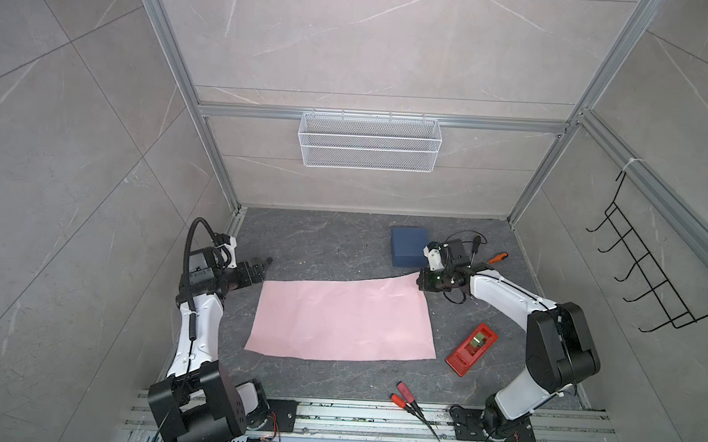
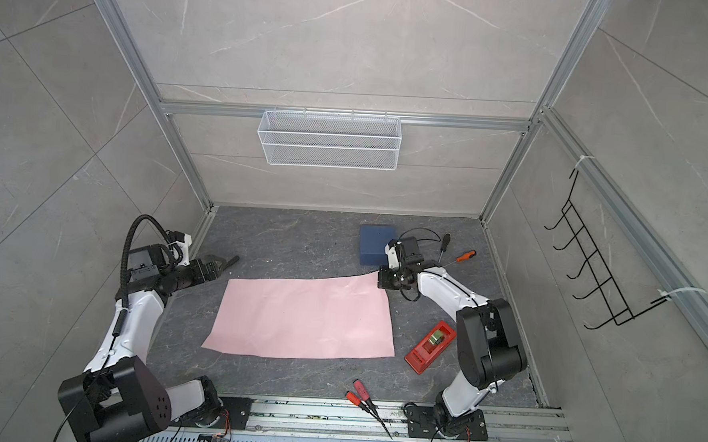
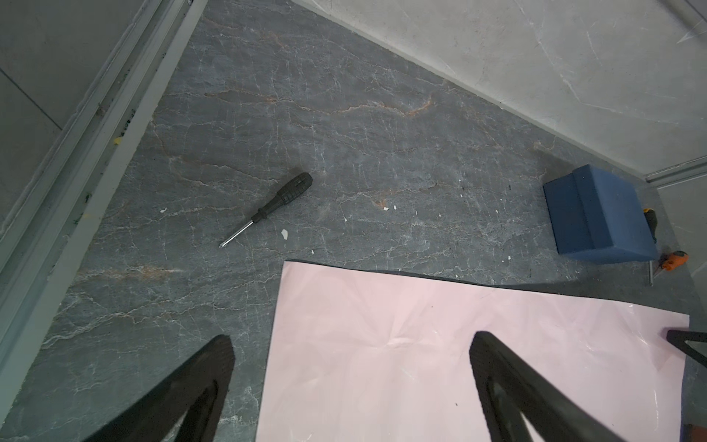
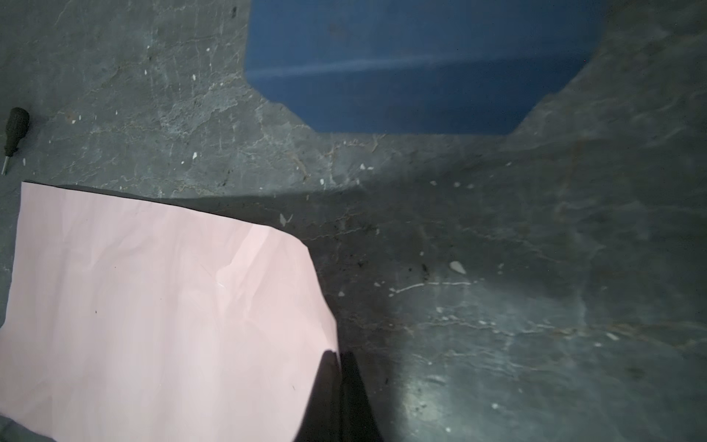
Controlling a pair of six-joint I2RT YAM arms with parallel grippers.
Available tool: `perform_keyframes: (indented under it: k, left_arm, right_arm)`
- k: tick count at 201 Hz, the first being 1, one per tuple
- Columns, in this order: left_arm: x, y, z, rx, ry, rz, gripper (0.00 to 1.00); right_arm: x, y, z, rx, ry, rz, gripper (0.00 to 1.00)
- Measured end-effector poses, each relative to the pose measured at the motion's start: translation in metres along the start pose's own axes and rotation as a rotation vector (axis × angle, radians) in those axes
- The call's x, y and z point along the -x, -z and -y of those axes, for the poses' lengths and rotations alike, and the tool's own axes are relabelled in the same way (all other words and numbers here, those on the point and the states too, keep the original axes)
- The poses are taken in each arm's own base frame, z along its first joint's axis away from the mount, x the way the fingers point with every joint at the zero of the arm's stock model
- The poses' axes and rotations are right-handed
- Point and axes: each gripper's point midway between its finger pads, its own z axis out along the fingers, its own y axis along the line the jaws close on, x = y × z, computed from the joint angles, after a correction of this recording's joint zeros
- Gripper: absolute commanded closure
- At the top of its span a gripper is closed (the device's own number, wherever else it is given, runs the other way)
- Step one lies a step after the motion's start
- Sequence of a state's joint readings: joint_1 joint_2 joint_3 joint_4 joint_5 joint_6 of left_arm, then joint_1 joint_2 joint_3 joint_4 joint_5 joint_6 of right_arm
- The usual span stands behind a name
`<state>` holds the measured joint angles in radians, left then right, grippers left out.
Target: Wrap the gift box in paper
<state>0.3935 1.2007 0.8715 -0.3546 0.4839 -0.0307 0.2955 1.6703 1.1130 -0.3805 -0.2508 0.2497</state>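
— So, from above, who has the paper?
— The right gripper, pinched shut on its far right corner. The left gripper hangs wide open off the far left corner. The sheet's long side runs arm to arm.
— And the gift box?
— Off the paper, just beyond that held corner, nearer the right arm.
— Left wrist view?
— Table behind the sheet, with a black screwdriver and the gift box.
— Right wrist?
— Fingers closed on the edge, box ahead.
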Motion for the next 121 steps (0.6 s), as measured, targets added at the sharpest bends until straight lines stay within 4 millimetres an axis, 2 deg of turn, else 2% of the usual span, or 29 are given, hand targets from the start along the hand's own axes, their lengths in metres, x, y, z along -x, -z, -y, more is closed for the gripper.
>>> perform_keyframes:
  k: [31,58,75,93,121]
  left_arm:
    - [0.003,0.004,0.006,-0.024,-0.013,-0.013,0.0]
    - [0.023,0.012,0.015,-0.049,-0.041,0.017,0.01]
    - [0.03,0.015,0.02,-0.069,-0.048,0.032,0.0]
    - [0.029,0.015,0.022,-0.084,-0.041,0.025,0.02]
    - [0.028,0.011,0.031,-0.119,0.007,-0.004,0.03]
  right_arm:
    - [0.013,0.002,0.029,-0.042,-0.021,-0.005,1.0]
    - [0.009,0.0,0.056,-0.077,-0.071,-0.029,0.96]
    - [0.008,0.0,0.064,-0.086,-0.087,-0.034,0.84]
    - [0.008,0.001,0.067,-0.089,-0.091,-0.033,0.71]
    - [0.008,0.003,0.072,-0.093,-0.107,-0.038,0.59]
